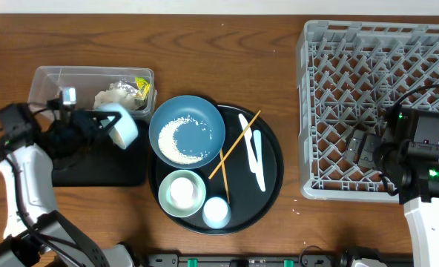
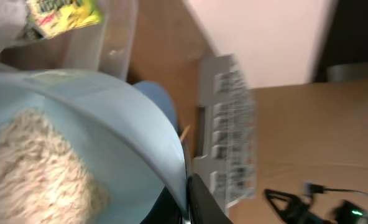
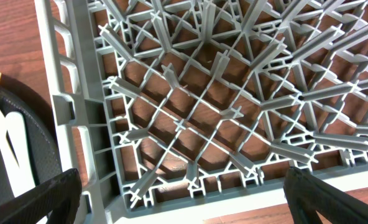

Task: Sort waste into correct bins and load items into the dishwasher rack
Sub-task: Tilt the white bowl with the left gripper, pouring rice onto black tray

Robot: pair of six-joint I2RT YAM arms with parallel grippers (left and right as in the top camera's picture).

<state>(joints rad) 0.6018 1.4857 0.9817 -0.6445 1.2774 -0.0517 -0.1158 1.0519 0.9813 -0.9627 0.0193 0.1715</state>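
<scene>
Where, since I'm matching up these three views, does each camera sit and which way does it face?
Overhead: fixed above the table, looking straight down on round tray, rack, left arm and right arm.
Left wrist: on the left arm, looking past its held small pale bowl of rice toward the rack; both dark jaw tips show.
Right wrist: above the rack's corner, looking down into the grid; both jaws show, wide apart.
Shared: overhead and left wrist both show the clear tub holding the yellow-green wrapper.
</scene>
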